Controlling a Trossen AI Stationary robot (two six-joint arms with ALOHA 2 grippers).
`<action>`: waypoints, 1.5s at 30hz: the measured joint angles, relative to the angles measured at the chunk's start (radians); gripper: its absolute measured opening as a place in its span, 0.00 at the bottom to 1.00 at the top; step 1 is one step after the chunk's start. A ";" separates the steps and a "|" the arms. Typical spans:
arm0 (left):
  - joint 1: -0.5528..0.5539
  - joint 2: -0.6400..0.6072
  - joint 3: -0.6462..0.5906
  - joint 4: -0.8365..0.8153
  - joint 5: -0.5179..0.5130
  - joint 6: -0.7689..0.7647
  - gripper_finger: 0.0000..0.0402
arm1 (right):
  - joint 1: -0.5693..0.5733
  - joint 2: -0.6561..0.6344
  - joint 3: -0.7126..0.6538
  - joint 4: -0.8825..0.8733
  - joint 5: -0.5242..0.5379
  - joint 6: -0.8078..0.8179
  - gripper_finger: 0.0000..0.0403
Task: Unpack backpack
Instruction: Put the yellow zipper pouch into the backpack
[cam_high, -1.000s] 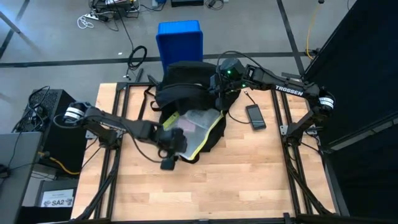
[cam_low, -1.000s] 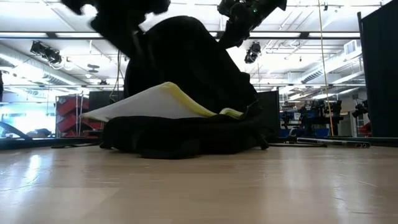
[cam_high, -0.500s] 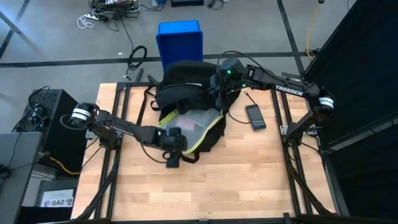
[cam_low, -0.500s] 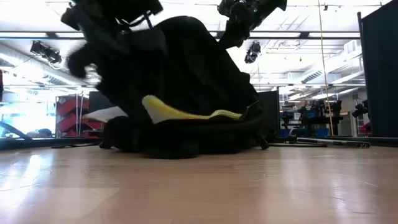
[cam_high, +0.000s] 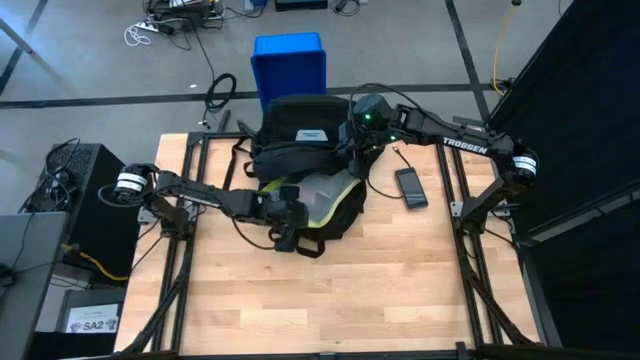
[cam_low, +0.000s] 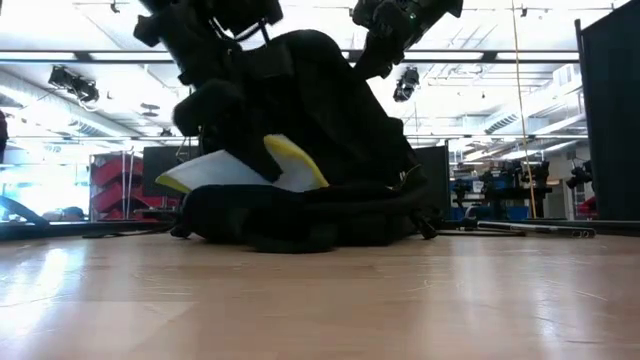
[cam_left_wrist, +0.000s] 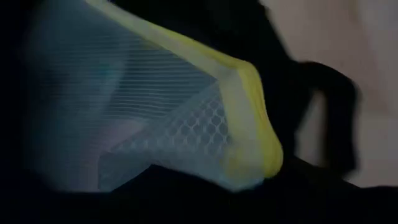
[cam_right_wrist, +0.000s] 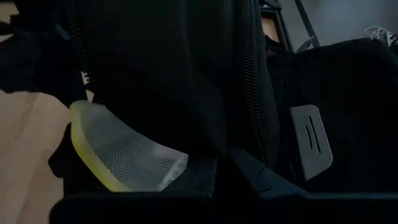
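Backpack sits far-centre on the table, long axis running near–far, opened flap with yellow-edged mesh pocket toward the near side. Left gripper is right at that pocket, part open; can't tell if it grips anything. Right gripper clenched on the backpack's far right edge. Phone lies right, blue bin beyond.

Lighting, as you see it: even overhead light on the pale wooden table, soft shadows. Low view: bright ceiling strips backlight the large black fabric backpack into silhouette. Both wrist views dim, left blurred.
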 joint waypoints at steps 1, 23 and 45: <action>0.004 0.009 0.000 -0.012 0.049 0.001 0.39 | 0.000 0.000 0.000 -0.001 0.000 0.000 0.00; 0.001 0.031 0.038 -0.046 0.265 -0.064 0.39 | 0.000 0.002 0.000 -0.014 0.000 -0.016 0.00; -0.072 0.201 0.211 -0.325 -0.313 -0.108 0.01 | 0.000 0.003 0.000 0.010 0.063 -0.018 0.00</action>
